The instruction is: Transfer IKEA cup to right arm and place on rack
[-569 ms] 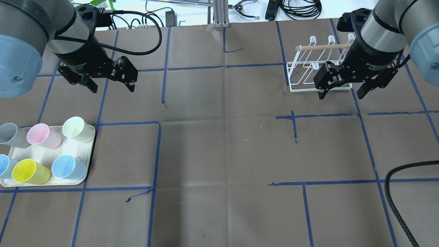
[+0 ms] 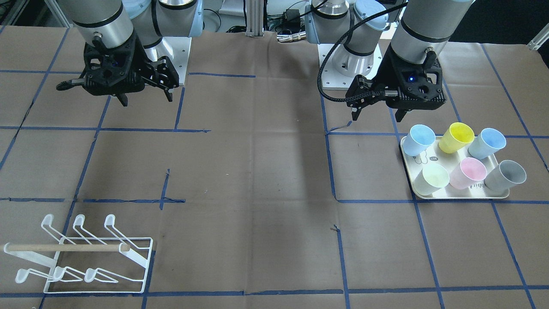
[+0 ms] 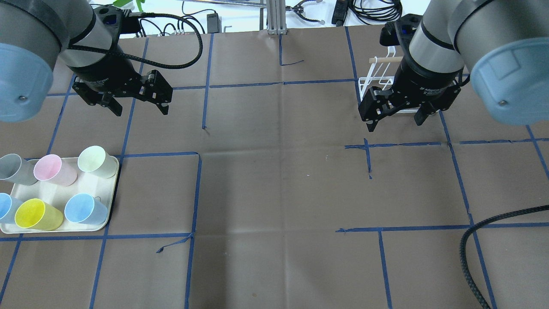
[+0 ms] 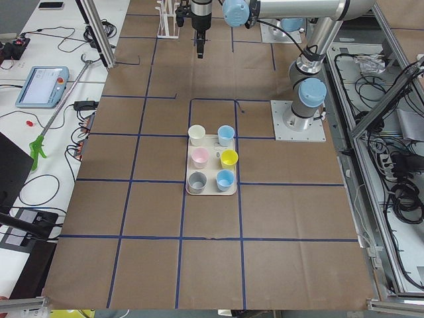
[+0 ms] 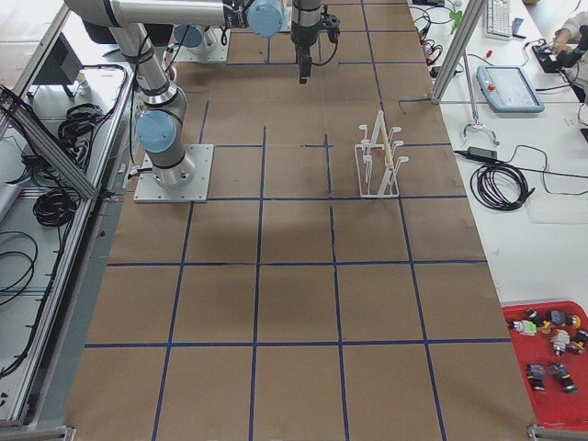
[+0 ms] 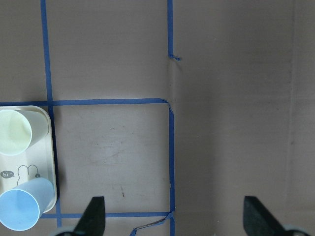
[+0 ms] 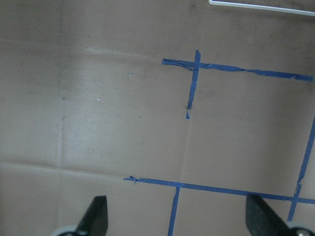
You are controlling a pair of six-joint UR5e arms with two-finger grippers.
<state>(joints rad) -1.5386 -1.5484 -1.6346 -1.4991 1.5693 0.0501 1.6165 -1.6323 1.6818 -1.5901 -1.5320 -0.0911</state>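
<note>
Right fingers (image 3: 369, 120) have shifted toward centre, spread wide, empty; rack (image 2: 98, 257) well beyond them. Left fingers (image 3: 164, 106) wide too, cups (image 3: 96, 161) packed on tray (image 3: 92, 189) nearby: wide grab could topple neighbours.

The brown paper table cover (image 3: 274, 193) carried a grid of blue tape lines (image 3: 195, 193). The cream rectangular tray (image 3: 99, 185) bore a small dark line-drawn print (image 6: 27, 172) and held six plain plastic cups: a pale green cup (image 2: 434, 179), a pink cup (image 2: 468, 172), a grey cup (image 2: 506, 176), a yellow cup (image 2: 456, 137), a light blue cup (image 2: 418, 139) and a second light blue cup (image 2: 487, 143). The low wire rack (image 2: 149, 257) was white; its dowel rod (image 2: 64, 247) was light wood. The left arm (image 3: 64, 25) and right arm (image 3: 433, 38) were silver-grey with pale blue joint caps. The left gripper (image 3: 141, 110), right gripper (image 3: 394, 123) and braided cable (image 3: 188, 51) were black.
</note>
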